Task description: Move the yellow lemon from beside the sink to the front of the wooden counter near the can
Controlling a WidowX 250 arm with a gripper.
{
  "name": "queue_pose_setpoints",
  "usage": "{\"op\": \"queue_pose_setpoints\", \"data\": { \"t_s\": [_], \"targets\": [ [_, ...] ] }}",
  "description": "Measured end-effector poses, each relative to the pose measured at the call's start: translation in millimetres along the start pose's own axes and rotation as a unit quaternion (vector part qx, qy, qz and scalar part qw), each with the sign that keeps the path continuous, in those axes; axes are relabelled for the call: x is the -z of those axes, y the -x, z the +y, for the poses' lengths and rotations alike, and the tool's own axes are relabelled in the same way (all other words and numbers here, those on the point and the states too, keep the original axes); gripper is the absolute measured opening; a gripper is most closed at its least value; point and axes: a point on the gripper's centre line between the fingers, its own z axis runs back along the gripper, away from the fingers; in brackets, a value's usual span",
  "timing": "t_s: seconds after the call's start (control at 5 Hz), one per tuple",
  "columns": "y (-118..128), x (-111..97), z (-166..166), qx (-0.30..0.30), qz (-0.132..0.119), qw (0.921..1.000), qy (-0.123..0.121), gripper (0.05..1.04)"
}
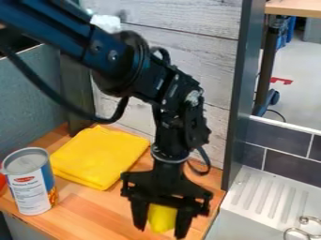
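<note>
Yellow object [162, 216] clasped in part-open tool [161, 231], bottom centre, cloth [100, 156] left of centre, can [30, 183] lower left, wooden surface [94, 208] beneath.

Yellow object [162, 219] partly hidden, red thing [3, 182] cropped

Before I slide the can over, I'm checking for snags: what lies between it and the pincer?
The camera view shows bare wooden counter between the can and the pincer; a corner of the yellow cloth lies just behind that stretch.
</note>
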Motion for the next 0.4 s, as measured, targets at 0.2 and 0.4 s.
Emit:
{"op": "queue_pose_setpoints", "data": {
  "t_s": [0.2,0.4],
  "targets": [
    [12,9,1,0.029,0.022,0.9993,0.004,0.771],
    [24,25,10,0.053,0.037,0.9979,0.004,0.771]
  ]
}}
